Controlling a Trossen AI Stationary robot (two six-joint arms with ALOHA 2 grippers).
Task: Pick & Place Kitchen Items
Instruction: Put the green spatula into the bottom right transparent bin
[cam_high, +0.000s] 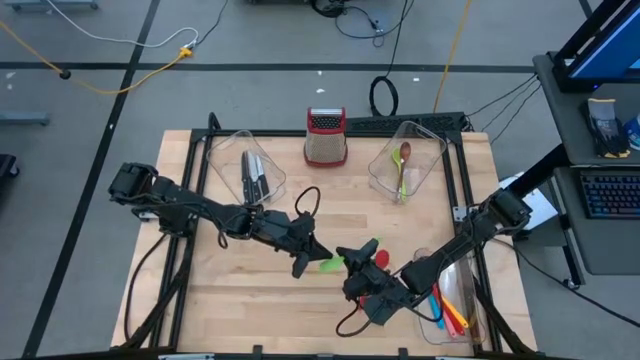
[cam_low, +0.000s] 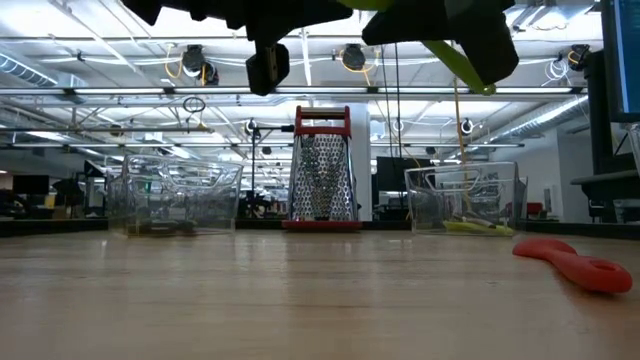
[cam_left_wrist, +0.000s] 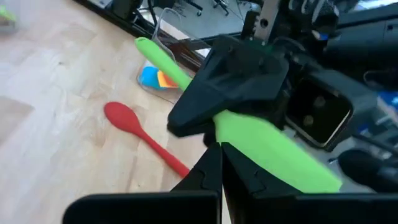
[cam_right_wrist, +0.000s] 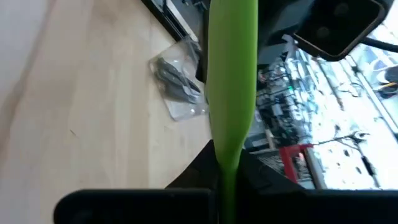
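Note:
A bright green spatula (cam_high: 338, 262) hangs in the air over the middle of the table, between my two grippers. My right gripper (cam_high: 353, 264) comes from the near right and is shut on it. My left gripper (cam_high: 308, 257) reaches in from the left. Its shut fingers (cam_left_wrist: 211, 177) stand in front of the broad blade (cam_left_wrist: 273, 152). The spatula's thin end (cam_left_wrist: 149, 48) sticks out past the right gripper. A red spoon (cam_high: 381, 258) lies flat on the wood under the right arm, also showing in the low view (cam_low: 570, 265). My right gripper pinches the green spatula between its two fingers at the narrow part (cam_right_wrist: 227, 158) where the blade tapers. The blade (cam_right_wrist: 233, 68) runs on ahead of the fingers, lifted clear and slanting (cam_low: 462, 58). My left gripper is at the blade's edge (cam_left_wrist: 225, 134); I cannot tell whether it touches.
A box grater (cam_high: 326, 137) stands at the far edge. A clear bin of knives (cam_high: 250, 172) sits far left and a bin with spoons (cam_high: 405, 160) far right. A bin with coloured spatulas (cam_high: 450, 302) lies near right. Bare wood stretches along the near left.

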